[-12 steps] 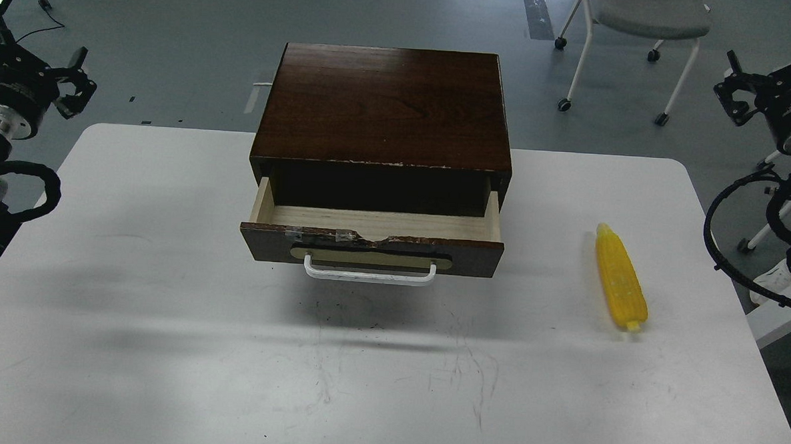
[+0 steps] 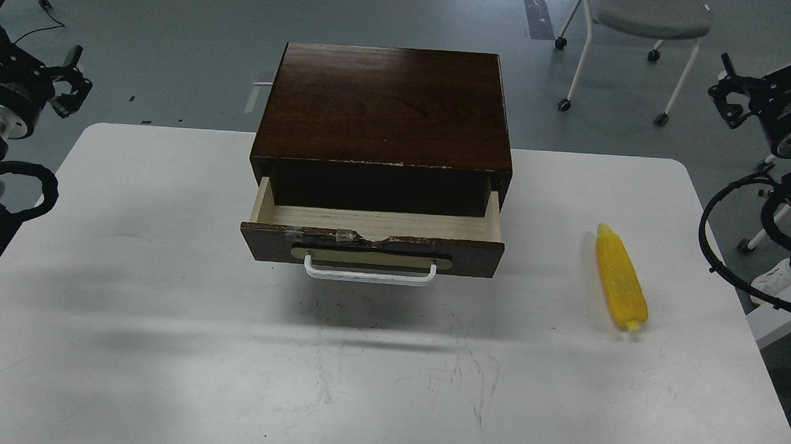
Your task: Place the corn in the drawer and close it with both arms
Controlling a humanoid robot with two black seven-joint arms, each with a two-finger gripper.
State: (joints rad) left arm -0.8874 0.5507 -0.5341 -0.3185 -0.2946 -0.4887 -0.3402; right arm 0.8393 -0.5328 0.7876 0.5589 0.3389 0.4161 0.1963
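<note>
Grey flooring filled the background of the head view, with a grey wheeled chair (image 2: 648,19) at the top right. A white desk (image 2: 165,305) with rounded corners took up most of the picture, its surface scuffed with faint dark marks near the middle.

At the far centre of the desk sat a dark brown wooden cabinet (image 2: 384,105). Its drawer (image 2: 371,244) stood pulled out toward the camera, showing pale wood inside and nothing in it that could be seen. The drawer front had a chipped top edge and a white bar handle (image 2: 368,274) on a brass-coloured plate. Being open, it looked ready to receive something from above.

The corn (image 2: 620,278), bright yellow and tapered, lay flat on the desk well to the right of the drawer, pointed end away from the camera and stub end nearer. Nothing touched it, so the task appeared not yet begun.

Both arms were raised at the edges, clear of the desk. The left gripper (image 2: 68,81) hung beyond the desk's far left corner; its fingers looked parted and held nothing. The right gripper (image 2: 731,96) hung beyond the far right corner, fingers seemingly apart and empty too. The right arm was nearer the corn, so it seemed the likelier one to pick it up.
</note>
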